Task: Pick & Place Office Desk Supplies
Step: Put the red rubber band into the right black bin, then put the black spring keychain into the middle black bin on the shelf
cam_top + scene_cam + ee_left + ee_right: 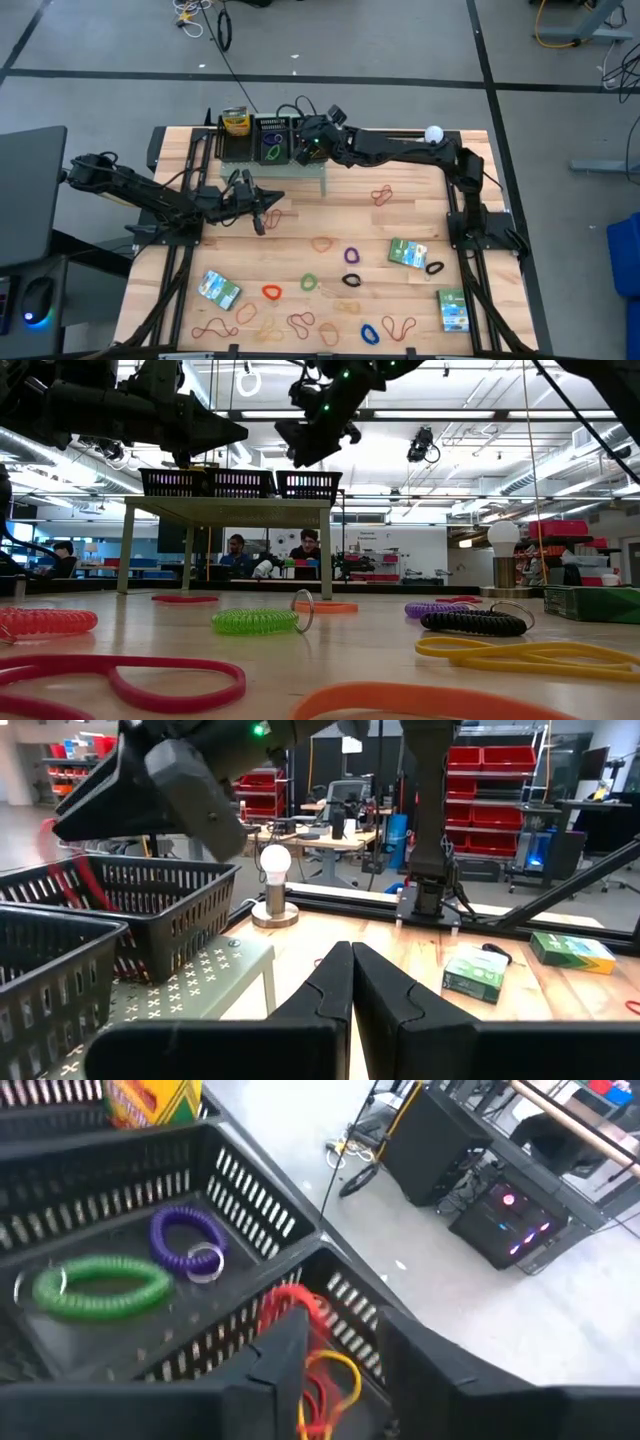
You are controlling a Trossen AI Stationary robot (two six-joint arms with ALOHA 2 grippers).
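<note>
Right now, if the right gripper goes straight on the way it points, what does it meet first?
Probably the red and orange rubber bands in the black mesh tray directly beneath the open right gripper; depth is uncertain.

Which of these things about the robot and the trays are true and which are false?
1. The right hand is up over the black trays on the shelf. True.
2. The middle tray holds a purple coil and a green coil. True.
3. The left hand is holding a green packet. False: its fingers are shut on nothing, above the bare wood.
4. The right hand's fingers are squeezed shut. False: there is a gap between them, and red and yellow bands lie in the tray below.
5. A light bulb stands on the table's far edge. True.
6. All the packets are in the trays. False: three packets, such as one, lie on the table.
</note>
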